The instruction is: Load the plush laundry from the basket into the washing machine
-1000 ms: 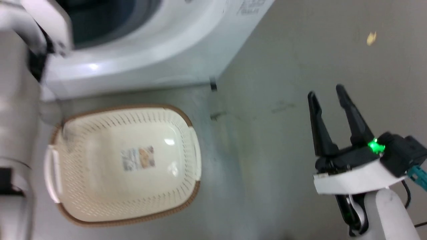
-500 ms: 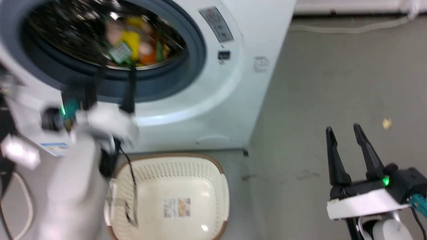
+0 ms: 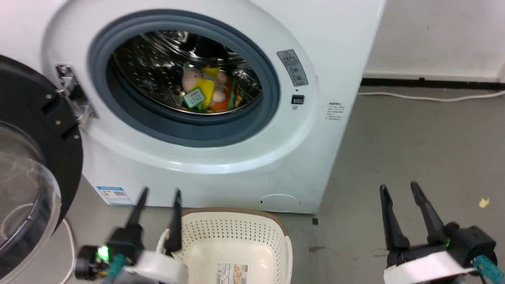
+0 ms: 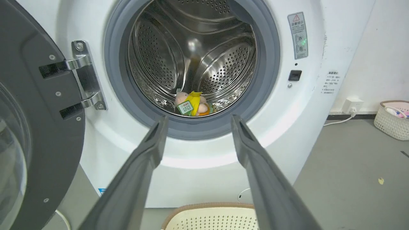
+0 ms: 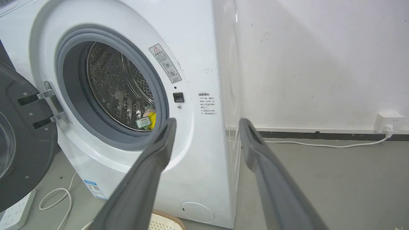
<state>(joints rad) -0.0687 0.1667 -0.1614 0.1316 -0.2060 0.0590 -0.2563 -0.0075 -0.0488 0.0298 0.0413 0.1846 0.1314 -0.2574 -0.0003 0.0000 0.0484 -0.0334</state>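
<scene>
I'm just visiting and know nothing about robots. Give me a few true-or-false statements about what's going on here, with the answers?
1. The washing machine has its door open. True.
2. The basket stands on the floor in front of the washing machine. True.
3. The plush laundry lies in the basket. False: it lies in the drum.
4. The left tool is open, holding nothing. True.
5. The right tool grips a toy. False: it is open and holds nothing.
</scene>
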